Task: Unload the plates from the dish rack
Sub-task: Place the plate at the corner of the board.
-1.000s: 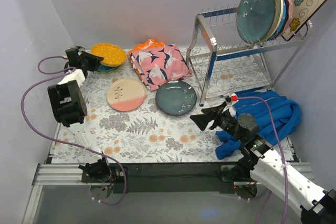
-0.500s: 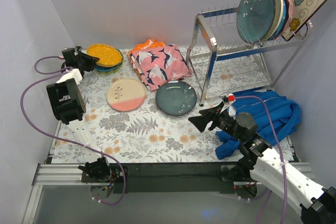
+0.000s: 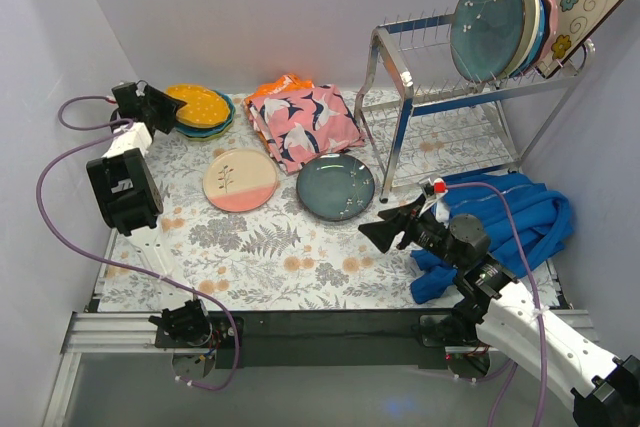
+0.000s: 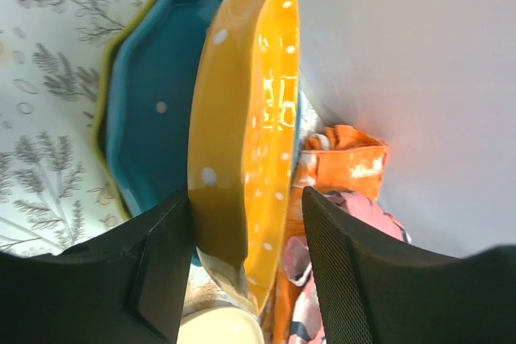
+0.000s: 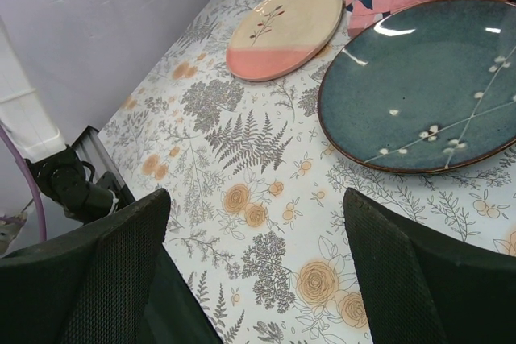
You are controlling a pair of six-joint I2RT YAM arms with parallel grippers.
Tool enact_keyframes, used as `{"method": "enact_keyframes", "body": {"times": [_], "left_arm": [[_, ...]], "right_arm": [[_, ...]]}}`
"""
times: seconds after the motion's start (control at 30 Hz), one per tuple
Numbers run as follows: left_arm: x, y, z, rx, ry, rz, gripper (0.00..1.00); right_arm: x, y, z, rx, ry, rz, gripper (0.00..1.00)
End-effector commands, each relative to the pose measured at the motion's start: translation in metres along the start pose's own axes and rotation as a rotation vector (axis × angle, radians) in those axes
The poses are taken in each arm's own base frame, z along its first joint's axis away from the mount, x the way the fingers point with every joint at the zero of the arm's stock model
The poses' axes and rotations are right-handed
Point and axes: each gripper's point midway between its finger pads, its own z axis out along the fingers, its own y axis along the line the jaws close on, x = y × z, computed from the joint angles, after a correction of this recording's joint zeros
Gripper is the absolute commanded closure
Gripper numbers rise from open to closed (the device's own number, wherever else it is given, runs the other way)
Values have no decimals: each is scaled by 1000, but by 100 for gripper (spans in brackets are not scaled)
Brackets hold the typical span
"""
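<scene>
A folded pink bird-print cloth lies at 12 o'clock on the fern-and-flower table cover, orange fabric peeking out at its far edge. A crumpled blue garment is heaped at 4 o'clock.

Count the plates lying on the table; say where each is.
5. Dark teal plate and cream-pink plate lie side by side in the middle; orange plate, blue plate and lime plate are stacked far left. The stack may hide more.
</scene>
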Motion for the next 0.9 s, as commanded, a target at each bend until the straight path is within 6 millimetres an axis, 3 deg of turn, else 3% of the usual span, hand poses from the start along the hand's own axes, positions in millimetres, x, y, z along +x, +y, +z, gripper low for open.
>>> {"method": "enact_keyframes", "body": {"times": [0.0,0.53,0.67,0.87], "left_arm": [[-28,-23,-25,-20,-86,65,48],[-26,-9,-46,-131,-97,93,51],[-18,-1,-38,-130,-61,91,57],[-2,9,-24,-108,-2,83,59]], "right_arm": [[-16,17,2,-66,-38,-25,9],[-17,15,2,-58,-43,-38,10],[-16,15,3,-62,-35,-37,10],[-16,15,3,-61,-34,-40,11]]}}
